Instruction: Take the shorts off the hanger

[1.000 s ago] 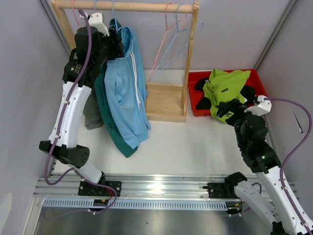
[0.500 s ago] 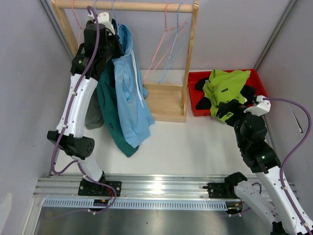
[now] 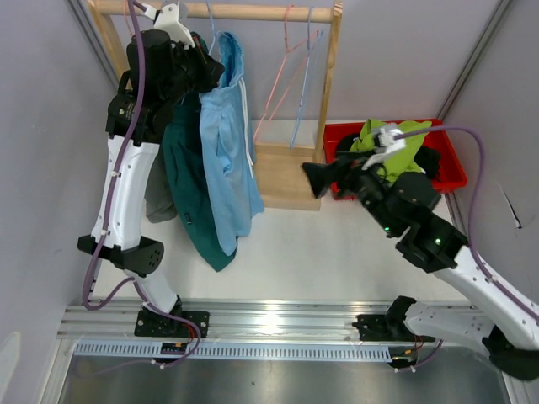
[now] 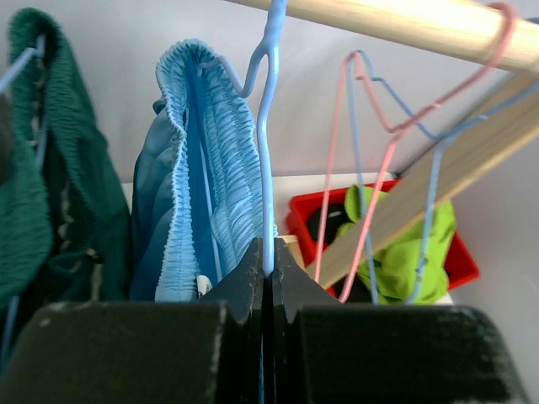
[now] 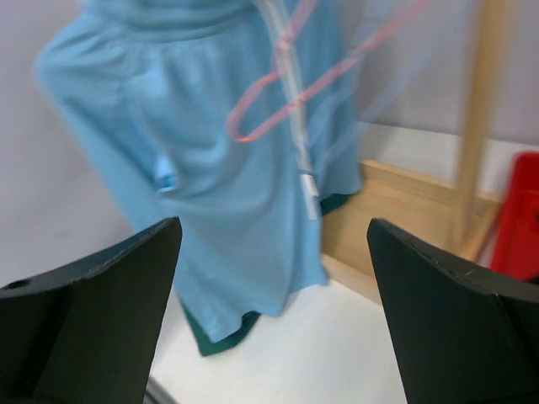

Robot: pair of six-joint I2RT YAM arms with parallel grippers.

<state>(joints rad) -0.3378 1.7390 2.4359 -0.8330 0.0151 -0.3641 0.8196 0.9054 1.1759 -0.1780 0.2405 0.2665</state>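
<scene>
The left hand [image 4: 268,254] is pinched tight on one arm of a blue wire hanger [image 4: 269,126], below the fork, up at 11 o'clock in the overhead view. That hanger hooks over the wooden rail [image 4: 404,21] and carries the light blue shorts [image 4: 198,168], their gathered waistband draped over it at 2 o'clock from the fingers. In the overhead view they hang down toward 6 o'clock. The dark teal shorts [image 3: 187,194] hang against them on their 9 o'clock side, and the grey shorts [image 3: 158,198] show further toward 9, partly behind the left arm. Toward 3 o'clock along the rail hang bare pink and blue hangers [image 4: 370,168].

The right hand [image 5: 271,227] has its fingers spread wide with nothing between them. It is aimed toward 9 o'clock at the light blue shorts, over the table [image 3: 303,236] beside the rack's wooden base [image 3: 286,172]. Behind it, at 2 o'clock, the red bin [image 3: 450,164] holds the lime green shorts [image 3: 404,147] and black shorts [image 4: 327,225].
</scene>
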